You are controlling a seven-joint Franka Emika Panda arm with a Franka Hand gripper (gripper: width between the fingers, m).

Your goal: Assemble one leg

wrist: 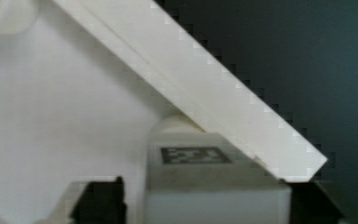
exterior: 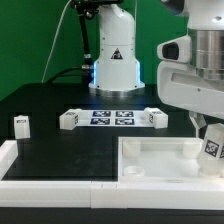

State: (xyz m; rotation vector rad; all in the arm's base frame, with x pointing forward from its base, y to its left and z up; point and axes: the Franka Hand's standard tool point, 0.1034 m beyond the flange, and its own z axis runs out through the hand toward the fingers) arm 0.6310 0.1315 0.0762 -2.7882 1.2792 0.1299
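Wrist view shows me the dark fingers opening around the small chunky white plastic leg, its black-and-white tag facing the camera. Just past the fingers runs the raised edge of the large flat white square panel; I cannot tell whether the leg touches it. Farther from the fingers, on the black table, lies the thin white marker board, with a tagged white block at one end, a second block at the other, and a third block farthest off.
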